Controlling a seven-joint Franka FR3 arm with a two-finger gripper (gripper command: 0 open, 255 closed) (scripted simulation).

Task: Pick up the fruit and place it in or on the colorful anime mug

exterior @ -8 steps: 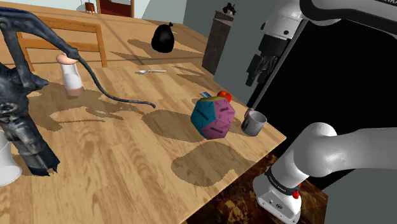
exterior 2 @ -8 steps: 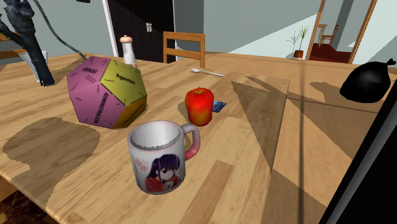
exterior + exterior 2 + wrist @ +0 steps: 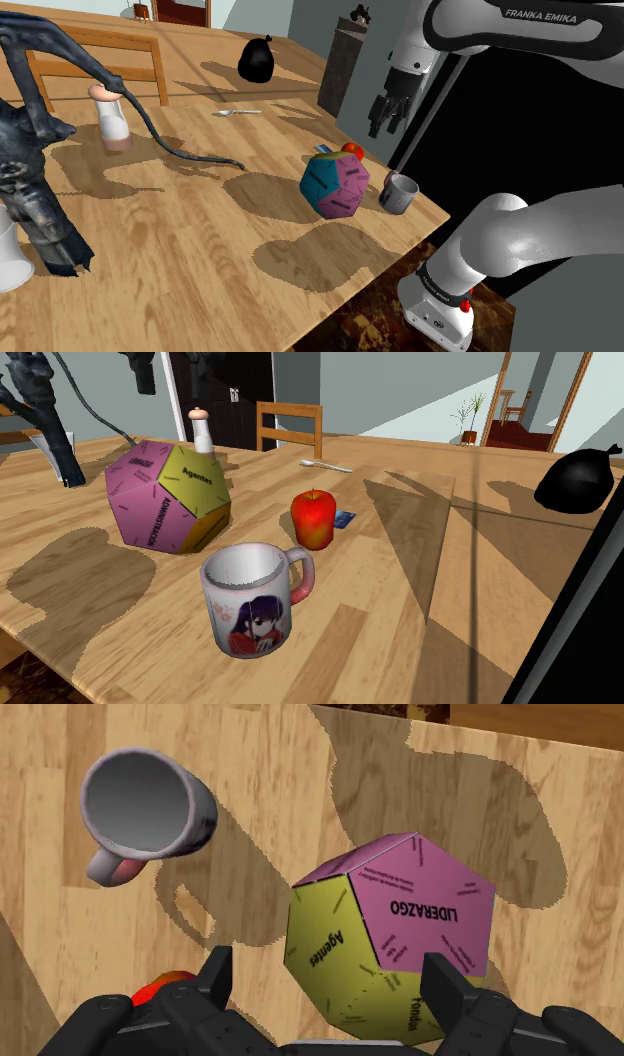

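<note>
The red apple (image 3: pixel 314 520) stands upright on the wooden table (image 3: pixel 470 642), stem dimple up. Its slightly longer axis looks vertical, and being round it has no sideways heading. It sits close beside, but apart from, the lettered multicoloured dodecahedron (image 3: pixel 168 497). It is also near the anime mug (image 3: pixel 258 599), which stands mouth up with its handle toward the apple.

The gripper (image 3: pixel 385 112) hangs high above them, fingers spread wide and holding nothing. In the wrist view the apple (image 3: pixel 165 987) peeks beside one finger while the dodecahedron (image 3: pixel 395 939) lies between them.

The approach probably needs to centre on the apple first. Then descend straight, jaws turned clear of dodecahedron and mug, and close at the widest girth.
</note>
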